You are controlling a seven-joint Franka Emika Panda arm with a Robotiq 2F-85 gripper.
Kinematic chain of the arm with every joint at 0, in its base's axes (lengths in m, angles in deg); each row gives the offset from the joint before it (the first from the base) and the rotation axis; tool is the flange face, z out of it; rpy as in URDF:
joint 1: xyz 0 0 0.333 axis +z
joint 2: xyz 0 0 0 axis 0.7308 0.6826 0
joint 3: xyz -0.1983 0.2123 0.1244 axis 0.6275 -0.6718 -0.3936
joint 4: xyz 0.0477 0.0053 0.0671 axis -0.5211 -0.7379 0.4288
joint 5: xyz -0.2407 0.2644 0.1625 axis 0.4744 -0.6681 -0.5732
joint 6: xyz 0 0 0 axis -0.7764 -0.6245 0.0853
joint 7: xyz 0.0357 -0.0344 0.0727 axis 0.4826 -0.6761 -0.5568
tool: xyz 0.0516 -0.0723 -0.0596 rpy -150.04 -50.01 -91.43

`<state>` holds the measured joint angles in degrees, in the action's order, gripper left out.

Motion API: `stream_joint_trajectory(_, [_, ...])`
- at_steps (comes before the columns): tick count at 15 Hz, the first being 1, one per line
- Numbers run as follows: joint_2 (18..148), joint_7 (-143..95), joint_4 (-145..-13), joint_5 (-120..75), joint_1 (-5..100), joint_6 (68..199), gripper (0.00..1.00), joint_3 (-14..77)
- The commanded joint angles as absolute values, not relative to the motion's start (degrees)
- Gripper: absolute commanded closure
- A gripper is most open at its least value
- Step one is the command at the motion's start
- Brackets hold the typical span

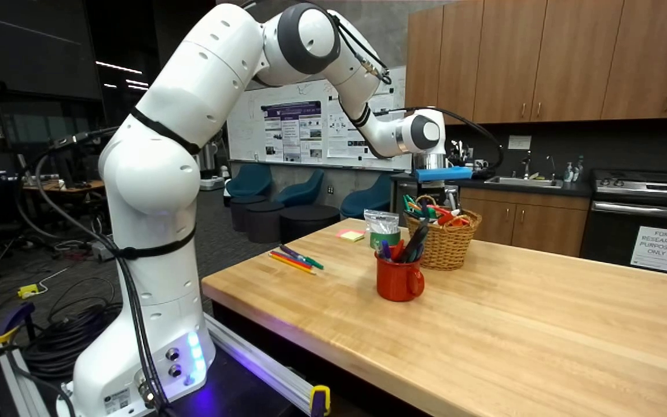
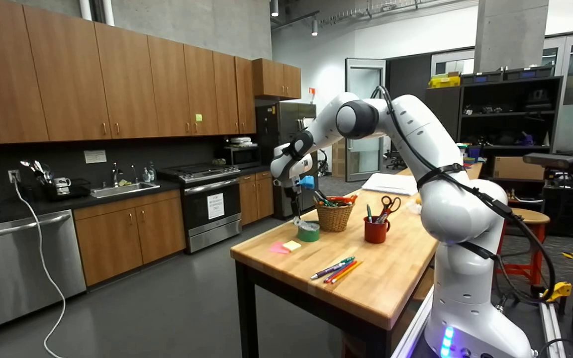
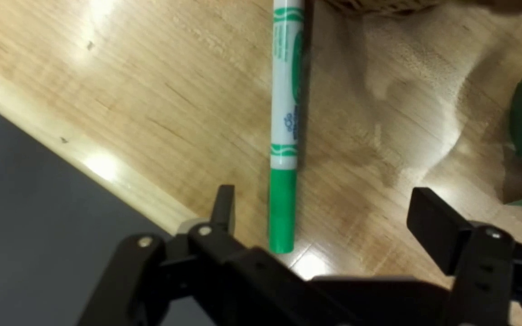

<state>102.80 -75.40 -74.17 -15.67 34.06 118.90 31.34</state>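
Green-capped marker [image 3: 284,113] lies flat on the wooden table [image 3: 175,122] near its edge, and in the wrist view its cap [image 3: 282,210] shows between the widely parted fingers [image 3: 223,208] of the gripper [image 3: 322,203], nearer to one finger than the other, though how high they stand above the table is hard to judge. Near the marker's far end stands a wicker basket [image 2: 334,219], with a red mug [image 1: 394,281] near it in both exterior views, while a roll of green tape [image 2: 309,233], clear plastic [image 1: 381,221] showing above it, sits off to the side.
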Motion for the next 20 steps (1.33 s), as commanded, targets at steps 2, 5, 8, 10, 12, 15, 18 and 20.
stream_joint_trajectory(2, [104.37, -76.71, -71.29, -15.31, 33.35, 117.27, 0.42, 31.13])
stream_joint_trajectory(5, [104.5, -76.76, -70.94, -15.3, 33.22, 117.24, 0.65, 31.14])
stream_joint_trajectory(8, [104.52, -76.84, -71.12, -15.34, 33.16, 117.42, 0.88, 31.08])
stream_joint_trajectory(10, [104.63, -76.86, -71.26, -15.39, 33.15, 117.42, 1.0, 31.04])
stream_joint_trajectory(12, [104.67, -76.95, -71.27, -15.47, 33.13, 117.46, 0.61, 31.01])
stream_joint_trajectory(15, [104.89, -77.05, -71.26, -15.52, 33.16, 117.35, 0.49, 30.96])
stream_joint_trajectory(18, [105.06, -77.19, -71.26, -15.56, 33.13, 117.28, 0.3, 30.93])
stream_joint_trajectory(20, [105.15, -77.49, -71.32, -15.55, 33.12, 117.37, 0.68, 30.88])
